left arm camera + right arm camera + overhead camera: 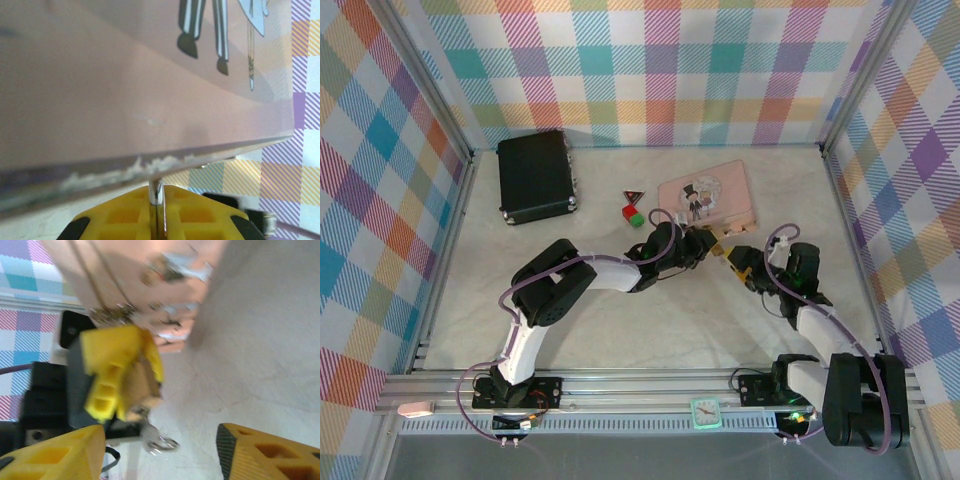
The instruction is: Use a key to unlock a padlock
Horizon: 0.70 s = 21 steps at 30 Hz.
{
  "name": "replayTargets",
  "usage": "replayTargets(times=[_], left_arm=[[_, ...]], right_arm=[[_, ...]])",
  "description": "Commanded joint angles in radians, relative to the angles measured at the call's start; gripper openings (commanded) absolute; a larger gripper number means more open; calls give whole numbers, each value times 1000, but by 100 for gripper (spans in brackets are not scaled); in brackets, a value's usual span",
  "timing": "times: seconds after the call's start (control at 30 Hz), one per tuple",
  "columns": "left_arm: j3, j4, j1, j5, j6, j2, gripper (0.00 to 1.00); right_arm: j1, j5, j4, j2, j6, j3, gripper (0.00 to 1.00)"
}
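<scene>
L gripper [127, 390] pinched on padlock [139, 392], key [149, 432] hanging under it; R gripper [161, 440] spread wide, clear of both.

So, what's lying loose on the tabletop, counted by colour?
Black: 1, the case
Pink: 1, the box
Red: 2, the triangular piece and the red block
Green: 1, the green block
Total: 5
</scene>
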Motion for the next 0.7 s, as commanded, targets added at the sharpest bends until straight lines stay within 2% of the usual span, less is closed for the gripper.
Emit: replayTargets(times=[0.0, 0.13, 0.27, 0.47, 0.67], left_arm=[[46, 78, -5, -19, 2, 9, 0], [39, 78, -9, -27, 1, 5, 0], [25, 78, -10, -39, 2, -7, 0], [26, 80, -10, -38, -4, -4, 0], [28, 93, -10, -35, -16, 0, 0]], right_arm=[[7, -36, 115, 30, 107, -29, 54], [19, -67, 237, 99, 184, -18, 48], [20, -44, 303, 126, 217, -17, 41], [20, -34, 348, 117, 250, -22, 24], [32, -21, 351, 112, 265, -28, 22]])
